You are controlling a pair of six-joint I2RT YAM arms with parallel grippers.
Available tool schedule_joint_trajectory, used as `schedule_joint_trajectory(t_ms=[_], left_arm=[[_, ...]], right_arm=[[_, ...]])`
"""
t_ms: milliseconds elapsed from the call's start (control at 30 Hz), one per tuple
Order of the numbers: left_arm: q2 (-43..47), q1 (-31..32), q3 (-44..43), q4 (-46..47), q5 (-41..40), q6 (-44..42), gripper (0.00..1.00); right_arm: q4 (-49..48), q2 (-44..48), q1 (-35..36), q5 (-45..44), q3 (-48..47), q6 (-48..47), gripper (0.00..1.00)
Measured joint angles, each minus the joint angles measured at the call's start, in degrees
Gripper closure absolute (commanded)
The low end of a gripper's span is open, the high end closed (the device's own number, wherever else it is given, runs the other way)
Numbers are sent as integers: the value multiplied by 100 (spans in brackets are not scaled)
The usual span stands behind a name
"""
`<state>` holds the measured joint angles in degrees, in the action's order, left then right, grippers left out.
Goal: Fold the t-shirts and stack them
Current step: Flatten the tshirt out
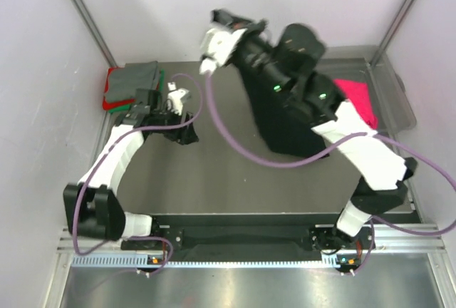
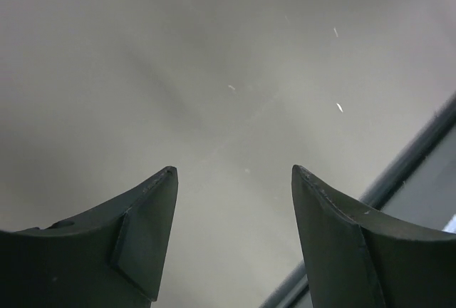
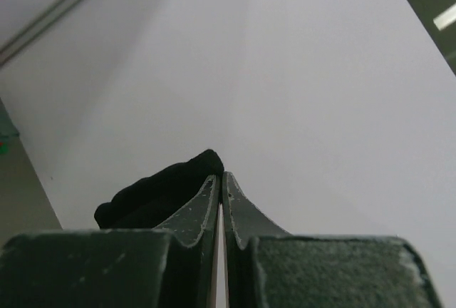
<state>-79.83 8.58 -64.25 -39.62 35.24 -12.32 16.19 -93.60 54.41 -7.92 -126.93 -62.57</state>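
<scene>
My right gripper (image 1: 229, 19) is raised high at the back and is shut on a black t-shirt (image 1: 281, 126), which hangs down from it to the table behind the arm. In the right wrist view the jaws (image 3: 222, 177) are pressed together with a fold of black cloth (image 3: 160, 194) bulging on their left side. My left gripper (image 1: 188, 127) is open and empty, low over the grey table at the left. In the left wrist view (image 2: 234, 171) only bare table shows between its fingers. A folded stack lies at the back left: a grey t-shirt (image 1: 137, 80) on top, red (image 1: 111, 99) and green (image 1: 162, 77) edges beneath. A hot-pink t-shirt (image 1: 358, 98) lies at the right.
The hot-pink shirt sits in a clear plastic bin (image 1: 399, 101) at the table's back right. White walls with metal posts close in the back and sides. The table's dark edge (image 2: 420, 144) runs past the left gripper's right finger. Purple cables trail from both arms.
</scene>
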Motion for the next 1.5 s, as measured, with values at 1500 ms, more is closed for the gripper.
schedule_joint_trajectory(t_ms=[1500], left_arm=[[-1952, -323, -463, 442, -446, 151, 45]], right_arm=[[-1644, 2428, -2758, -809, 6553, 573, 100]])
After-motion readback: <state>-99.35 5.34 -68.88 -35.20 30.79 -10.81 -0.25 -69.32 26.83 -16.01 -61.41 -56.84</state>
